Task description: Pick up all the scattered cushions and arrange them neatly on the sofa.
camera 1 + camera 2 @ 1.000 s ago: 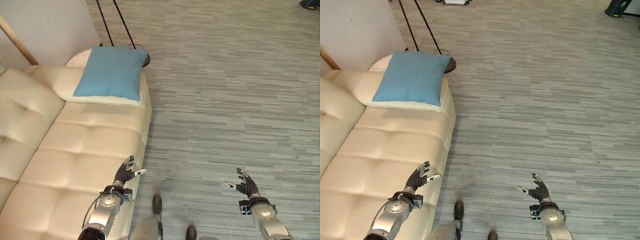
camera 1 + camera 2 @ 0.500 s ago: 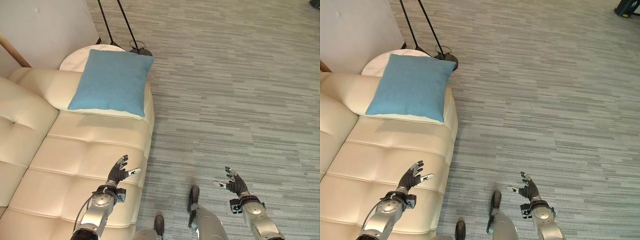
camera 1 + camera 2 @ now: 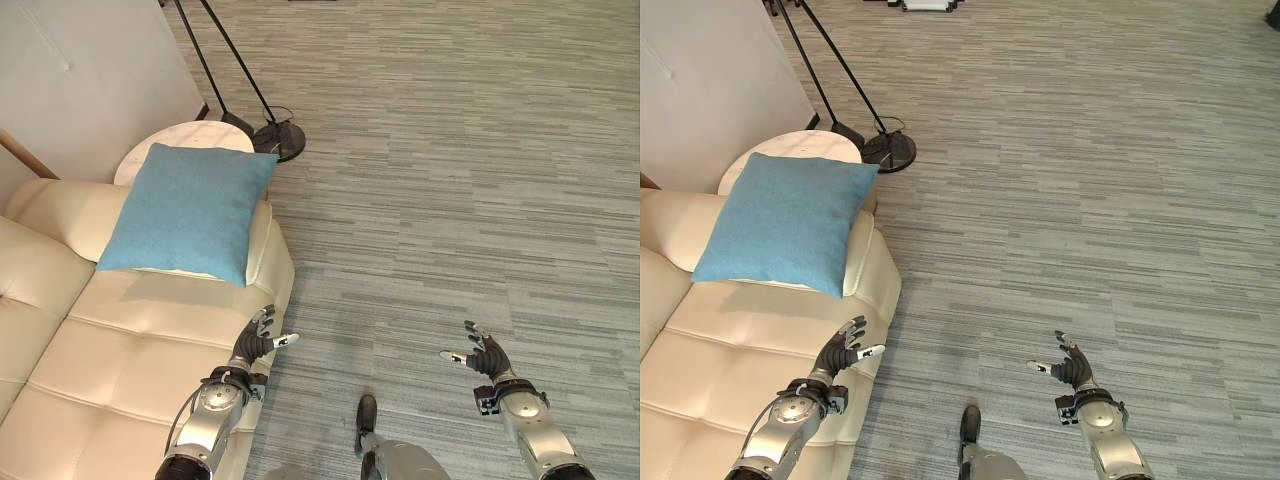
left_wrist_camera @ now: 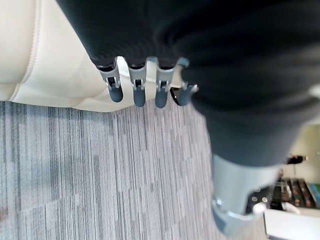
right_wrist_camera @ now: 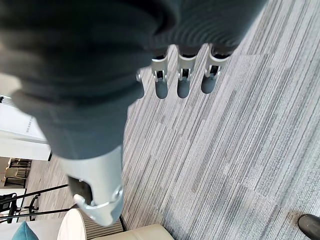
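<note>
Blue square fabric cushion (image 3: 188, 211) sits on your cream tufted leather sofa (image 3: 110, 350), up at 10 o'clock.
Cushion leans on the sofa arm beside a round white side table (image 3: 190, 141); black floor lamp base (image 3: 279, 138) at 11 o'clock. Your left hand (image 3: 253, 345) hangs over the seat edge at 7 o'clock, fingers loose, empty. Your right hand (image 3: 482, 356), 5 o'clock, over grey striped carpet (image 3: 450, 180), spread and empty.

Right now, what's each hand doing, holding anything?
Left hand: open, empty, over the sofa edge.
Right hand: open, empty, over the floor.
</note>
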Motion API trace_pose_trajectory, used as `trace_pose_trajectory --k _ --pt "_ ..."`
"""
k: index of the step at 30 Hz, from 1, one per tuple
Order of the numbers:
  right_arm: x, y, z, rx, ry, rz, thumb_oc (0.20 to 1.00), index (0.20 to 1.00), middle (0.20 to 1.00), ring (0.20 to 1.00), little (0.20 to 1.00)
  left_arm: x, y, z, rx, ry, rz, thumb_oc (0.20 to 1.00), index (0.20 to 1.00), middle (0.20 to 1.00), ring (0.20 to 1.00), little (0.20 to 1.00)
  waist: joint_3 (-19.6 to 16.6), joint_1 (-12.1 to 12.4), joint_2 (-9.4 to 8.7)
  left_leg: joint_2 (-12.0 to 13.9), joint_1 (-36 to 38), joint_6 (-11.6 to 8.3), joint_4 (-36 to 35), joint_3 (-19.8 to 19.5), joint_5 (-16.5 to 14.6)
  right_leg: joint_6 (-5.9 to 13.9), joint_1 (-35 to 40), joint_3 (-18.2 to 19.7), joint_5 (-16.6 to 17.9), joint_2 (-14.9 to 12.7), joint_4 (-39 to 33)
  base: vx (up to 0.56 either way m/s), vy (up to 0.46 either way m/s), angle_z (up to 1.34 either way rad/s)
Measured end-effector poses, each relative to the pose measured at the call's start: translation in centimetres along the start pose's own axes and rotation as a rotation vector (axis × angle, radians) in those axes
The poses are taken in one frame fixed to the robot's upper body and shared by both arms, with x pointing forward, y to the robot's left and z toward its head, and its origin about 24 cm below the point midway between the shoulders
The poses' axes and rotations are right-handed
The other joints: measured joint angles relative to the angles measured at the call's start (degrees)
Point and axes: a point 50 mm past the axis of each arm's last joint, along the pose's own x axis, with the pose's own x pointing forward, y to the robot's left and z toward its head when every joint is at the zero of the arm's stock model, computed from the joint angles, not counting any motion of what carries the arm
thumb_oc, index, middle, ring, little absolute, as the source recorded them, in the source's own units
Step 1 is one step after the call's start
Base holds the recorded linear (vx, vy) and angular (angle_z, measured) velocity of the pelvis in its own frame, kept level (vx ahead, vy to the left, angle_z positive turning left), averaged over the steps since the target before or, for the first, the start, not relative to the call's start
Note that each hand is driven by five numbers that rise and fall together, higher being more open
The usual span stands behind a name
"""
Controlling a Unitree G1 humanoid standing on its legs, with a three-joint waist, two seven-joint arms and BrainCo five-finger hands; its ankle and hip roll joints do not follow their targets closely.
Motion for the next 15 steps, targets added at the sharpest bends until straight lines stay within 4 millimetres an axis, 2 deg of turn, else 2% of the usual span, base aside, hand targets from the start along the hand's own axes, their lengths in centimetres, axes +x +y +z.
trace_pose_trajectory --k 1,2,3,6,9,12,13,15 --pt "0.0 0.1 0.0 0.004 0.001 0.002 1.0 1.0 1.0 1.0 1.0 0.0 0.0 -0.1 0.0 0.005 0.0 1.0 1.0 1.0 1.0 1.0 0.3 0.9 -0.56 -0.1 -4.7 -0.31 -2.9 0.2 3.1 -0.97 0.7 -0.1 -0.9 0.1 -0.3 0.18 0.033 -0.15" --pt "-0.1 0.2 -0.4 0.005 0.013 0.004 1.0 1.0 1.0 1.0 1.0 -0.1 0.0 -0.3 0.0 0.012 0.0 1.0 1.0 1.0 1.0 1.0 0.4 1.2 -0.69 0.1 -6.9 -0.18 -3.9 0.2 5.5 -0.46 1.3 -0.4 -0.5 0.4 -0.3 0.2 0.048 -0.19" --pt "-0.1 0.3 -0.5 0.004 0.016 0.007 1.0 1.0 1.0 1.0 1.0 -0.2 0.1 -0.5 0.001 0.02 0.002 1.0 1.0 1.0 1.0 1.0 0.4 1.6 -0.68 0.1 -8.8 -0.4 -3.9 0.4 7.2 -1.12 2.1 -0.3 -1.6 0.7 -0.3 0.28 0.074 -0.04" --pt "-0.2 0.7 -1.5 0.006 0.06 0.001 1.0 1.0 1.0 1.0 1.0 0.1 0.0 -0.8 0.006 0.036 -0.001 1.0 1.0 1.0 1.0 1.0 0.4 1.6 -0.78 0.2 -13.0 -0.73 -8.6 6.4 12.3 0.24 3.4 -2.1 -5.0 0.5 -0.3 0.26 0.098 0.11" --pt "-0.7 1.2 -2.4 0.019 0.096 0.008 1.0 1.0 1.0 1.0 1.0 -0.3 0.4 -1.6 0.007 0.068 0.014 1.0 1.0 1.0 1.0 1.0 0.4 2.9 -0.07 2.1 -13.4 1.05 -9.9 10.4 14.6 -0.2 6.1 -3.1 -5.2 1.7 -0.3 0.35 0.126 -0.32" --pt "-1.0 1.1 -3.0 0.013 0.112 0.009 1.0 1.0 1.0 1.0 1.0 -0.3 0.4 -1.6 0.007 0.068 0.013 1.0 1.0 1.0 1.0 1.0 -1.0 2.5 0.82 1.0 -11.0 1.09 -8.0 9.7 14.6 0.32 8.6 -3.1 -7.3 1.7 -0.3 0.32 0.158 -0.06" --pt "-1.0 1.1 -2.9 0.013 0.109 0.008 1.0 1.0 1.0 1.0 1.0 -0.3 0.4 -1.5 0.006 0.065 0.014 1.0 1.0 1.0 1.0 1.0 -2.1 2.5 1.73 0.4 -9.8 1.67 -8.3 9.4 14.8 1.69 8.8 -2.7 -7.7 1.6 0.1 0.27 0.166 -0.11" --pt "-1.1 1.4 -3.0 0.014 0.112 0.018 1.0 1.0 1.0 1.0 1.0 -0.4 0.4 -1.7 0.004 0.073 0.016 1.0 1.0 1.0 1.0 1.0 -2.1 2.6 1.73 -1.1 -6.7 5.5 -11.1 9.3 17.4 4.14 9.1 -2.5 -9.8 0.0 3.8 0.22 0.163 -0.06"
